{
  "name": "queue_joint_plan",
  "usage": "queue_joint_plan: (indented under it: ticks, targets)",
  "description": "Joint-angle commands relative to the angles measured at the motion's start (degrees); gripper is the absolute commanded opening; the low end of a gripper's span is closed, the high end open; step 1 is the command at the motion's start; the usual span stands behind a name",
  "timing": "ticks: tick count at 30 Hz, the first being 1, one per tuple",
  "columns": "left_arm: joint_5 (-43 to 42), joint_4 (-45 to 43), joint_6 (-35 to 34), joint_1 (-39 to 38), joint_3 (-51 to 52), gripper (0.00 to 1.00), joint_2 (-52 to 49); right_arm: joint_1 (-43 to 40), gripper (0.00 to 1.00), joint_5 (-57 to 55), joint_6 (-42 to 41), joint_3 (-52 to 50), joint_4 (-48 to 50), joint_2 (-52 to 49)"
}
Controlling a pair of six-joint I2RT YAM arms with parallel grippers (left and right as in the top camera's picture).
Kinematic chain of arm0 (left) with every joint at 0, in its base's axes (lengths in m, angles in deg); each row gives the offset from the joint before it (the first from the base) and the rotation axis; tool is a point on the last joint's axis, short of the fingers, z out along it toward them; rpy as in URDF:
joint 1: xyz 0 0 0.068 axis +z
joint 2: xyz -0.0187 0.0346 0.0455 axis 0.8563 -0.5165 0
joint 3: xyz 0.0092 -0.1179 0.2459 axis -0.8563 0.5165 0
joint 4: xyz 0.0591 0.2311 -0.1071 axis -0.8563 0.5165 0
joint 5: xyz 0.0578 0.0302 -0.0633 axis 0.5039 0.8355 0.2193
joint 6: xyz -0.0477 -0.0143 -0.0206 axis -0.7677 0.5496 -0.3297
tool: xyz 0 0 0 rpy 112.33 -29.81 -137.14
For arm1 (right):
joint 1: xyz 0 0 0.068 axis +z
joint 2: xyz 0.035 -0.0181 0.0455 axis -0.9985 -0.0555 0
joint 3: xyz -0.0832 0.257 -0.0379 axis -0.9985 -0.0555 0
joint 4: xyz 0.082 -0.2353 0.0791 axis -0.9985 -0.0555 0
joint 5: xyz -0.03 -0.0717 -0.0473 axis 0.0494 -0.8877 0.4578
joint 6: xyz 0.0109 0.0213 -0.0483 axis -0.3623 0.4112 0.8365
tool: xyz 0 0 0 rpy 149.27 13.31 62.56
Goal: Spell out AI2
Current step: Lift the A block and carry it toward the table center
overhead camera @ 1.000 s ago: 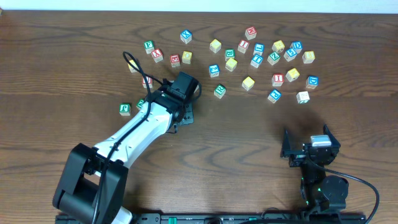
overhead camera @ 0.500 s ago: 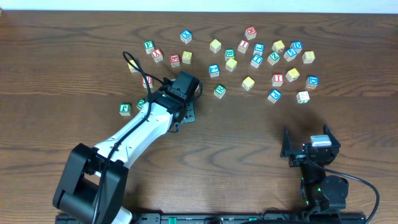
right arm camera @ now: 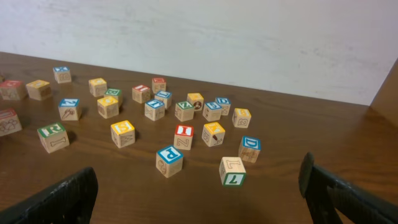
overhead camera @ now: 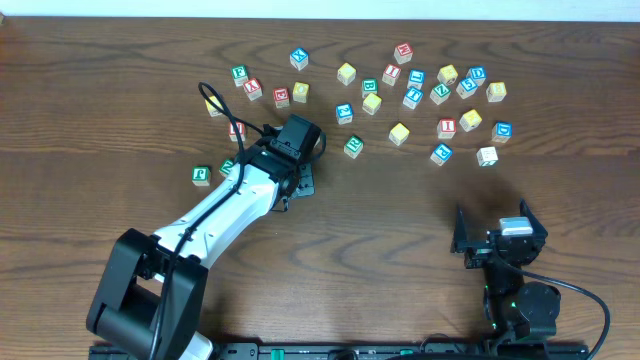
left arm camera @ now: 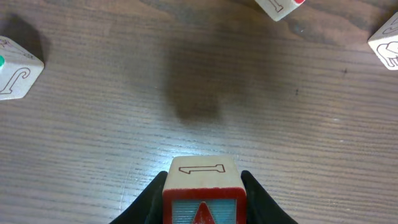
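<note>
Left wrist view, front of frame: what are you holding?

— My left gripper (left arm camera: 202, 202) is clamped on a small wooden cube (left arm camera: 202, 186), one finger against each side face. A red mark on its red-bordered face looks like the peak of an A, but the frame cuts it off. I judge it is just off the brown wood-grain table (left arm camera: 93, 143), going by the shadow ahead of it.

How will it handle?

— Light and stiff, I'd say. It won't crush, but the smooth painted faces could let it twist. Flat opposite sides, gripped near the middle, are the right hold.

And beyond it?

— A green-marked block (left arm camera: 15, 71) lies well to the left. My right gripper (right arm camera: 196, 193) has its fingers spread wide and holds nothing. Past it, the scattered lettered wooden blocks (right arm camera: 185, 137) wait across the far table. The I and the 2 have to come from there.
</note>
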Motion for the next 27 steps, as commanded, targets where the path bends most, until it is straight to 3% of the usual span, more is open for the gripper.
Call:
queue_joint_plan:
  ticks: [1, 27]
  targets:
    - [0.5, -1.2, -0.2, -0.1, 1.1, 0.15, -1.0, -0.3, 0.99, -0.2, -0.8, -0.1, -0.3, 0.4]
    - [0.5, -7.7, 1.2, -0.1, 7.9, 0.15, -1.0, -0.3, 0.99, -0.2, -0.8, -0.1, -0.3, 0.4]
